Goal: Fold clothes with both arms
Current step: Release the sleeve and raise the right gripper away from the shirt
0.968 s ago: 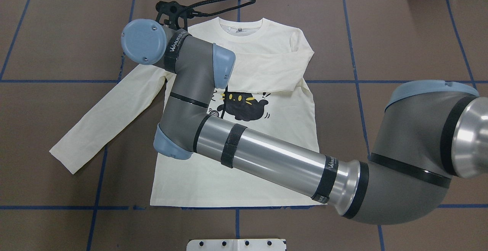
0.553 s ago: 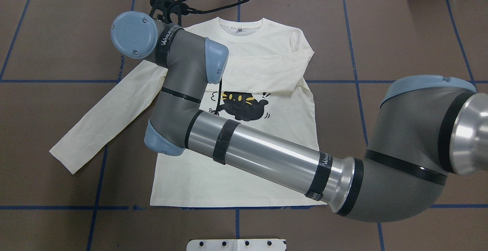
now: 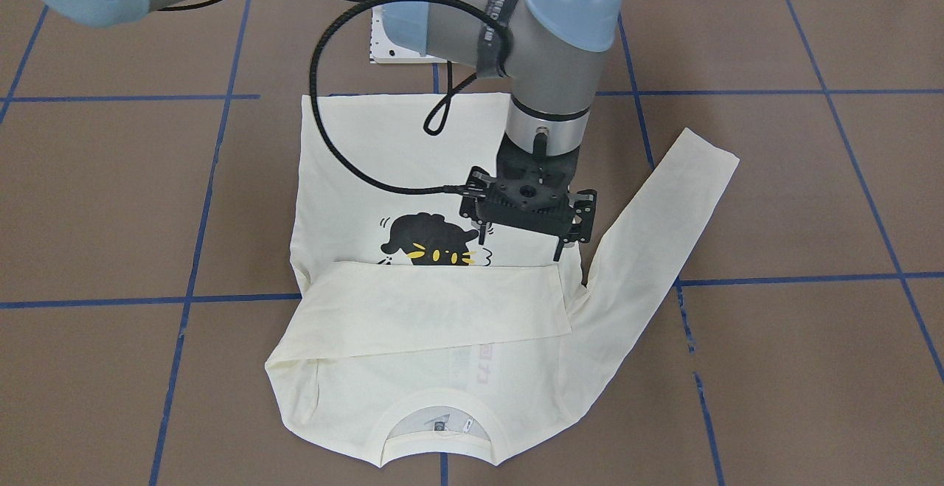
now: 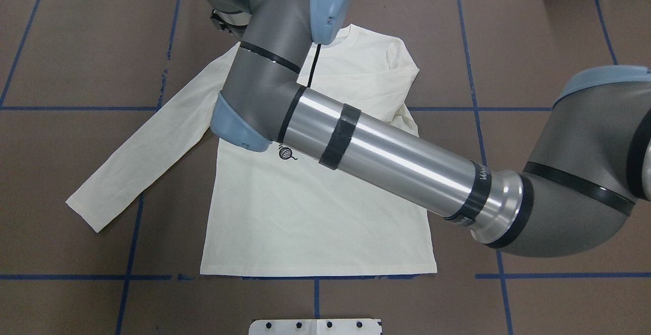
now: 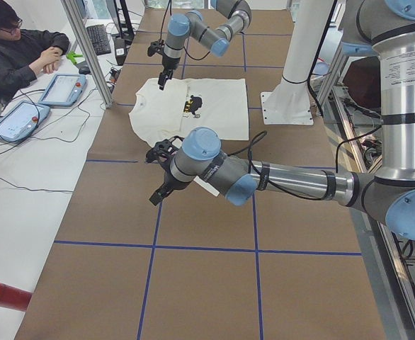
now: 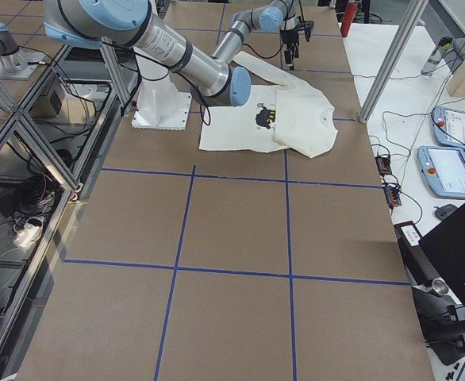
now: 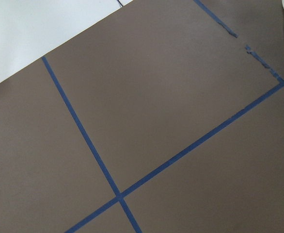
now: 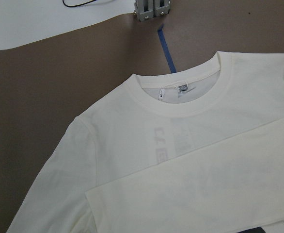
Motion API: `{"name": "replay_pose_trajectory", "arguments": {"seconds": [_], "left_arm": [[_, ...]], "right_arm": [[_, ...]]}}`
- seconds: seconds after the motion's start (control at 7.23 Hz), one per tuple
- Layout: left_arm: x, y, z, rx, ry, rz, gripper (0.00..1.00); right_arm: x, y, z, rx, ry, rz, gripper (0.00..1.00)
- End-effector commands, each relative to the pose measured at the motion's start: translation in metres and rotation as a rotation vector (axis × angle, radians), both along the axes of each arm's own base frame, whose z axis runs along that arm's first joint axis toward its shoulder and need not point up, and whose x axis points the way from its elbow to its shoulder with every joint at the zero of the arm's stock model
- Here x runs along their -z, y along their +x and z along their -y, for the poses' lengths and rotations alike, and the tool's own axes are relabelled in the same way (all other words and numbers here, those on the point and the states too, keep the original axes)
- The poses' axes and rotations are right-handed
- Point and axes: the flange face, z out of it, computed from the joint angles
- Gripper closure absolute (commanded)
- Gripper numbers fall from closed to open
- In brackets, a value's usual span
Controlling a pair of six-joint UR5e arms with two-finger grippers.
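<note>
The cream long-sleeved shirt (image 4: 315, 213) lies flat, print up, collar at the far side. One sleeve (image 3: 435, 301) is folded across the chest, just over the black cat print (image 3: 428, 239). The other sleeve (image 4: 132, 157) lies stretched out on the table. My right arm reaches across the shirt. Its gripper (image 3: 522, 246) hangs open and empty above the shirt near the armpit of the stretched sleeve. Its wrist view shows the collar (image 8: 181, 97). My left gripper (image 5: 158, 197) hovers over bare table away from the shirt; it is open.
Brown table cover with blue tape lines (image 4: 315, 277). White mounting plate (image 4: 315, 326) at the near edge. White pedestal (image 5: 292, 78) beside the shirt. An operator (image 5: 16, 49) sits by tablets (image 5: 59, 88) at the far side.
My right arm has risen and swung toward the far edge, and now hides the cat print from overhead. The shirt has not moved.
</note>
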Motion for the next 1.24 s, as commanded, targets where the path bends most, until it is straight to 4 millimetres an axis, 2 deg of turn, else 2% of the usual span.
{"name": "replay_pose_trajectory", "arguments": {"seconds": [0.0, 0.14, 0.28, 0.41, 0.55, 0.69, 0.83, 0.97, 1.11], "left_arm": [[0.009, 0.042, -0.001, -0.039, -0.007, -0.039, 0.00], [0.008, 0.061, -0.009, -0.027, -0.040, -0.076, 0.00], [0.000, 0.093, -0.025, 0.031, -0.052, -0.088, 0.00], [-0.012, 0.127, -0.050, 0.039, -0.080, -0.112, 0.00], [-0.013, 0.160, -0.067, 0.003, -0.130, -0.157, 0.00], [-0.010, 0.202, -0.078, -0.012, -0.179, -0.166, 0.00], [-0.011, 0.253, -0.098, -0.004, -0.240, -0.164, 0.00], [-0.011, 0.282, -0.113, -0.024, -0.255, -0.155, 0.00], [-0.012, 0.300, -0.124, -0.044, -0.251, -0.143, 0.01]], "right_arm": [[-0.077, 0.102, -0.002, 0.126, 0.051, -0.021, 0.00], [-0.124, 0.154, -0.010, 0.193, 0.096, -0.019, 0.00], [-0.173, 0.204, -0.019, 0.281, 0.144, -0.029, 0.00], [-0.206, 0.248, -0.020, 0.332, 0.176, -0.038, 0.00], [-0.251, 0.282, -0.027, 0.394, 0.203, -0.061, 0.00], [-0.288, 0.321, -0.035, 0.421, 0.242, -0.054, 0.00], [-0.326, 0.355, -0.047, 0.449, 0.251, -0.012, 0.00], [-0.355, 0.385, -0.069, 0.430, 0.250, -0.010, 0.00], [-0.379, 0.404, -0.086, 0.414, 0.217, -0.022, 0.00]]}}
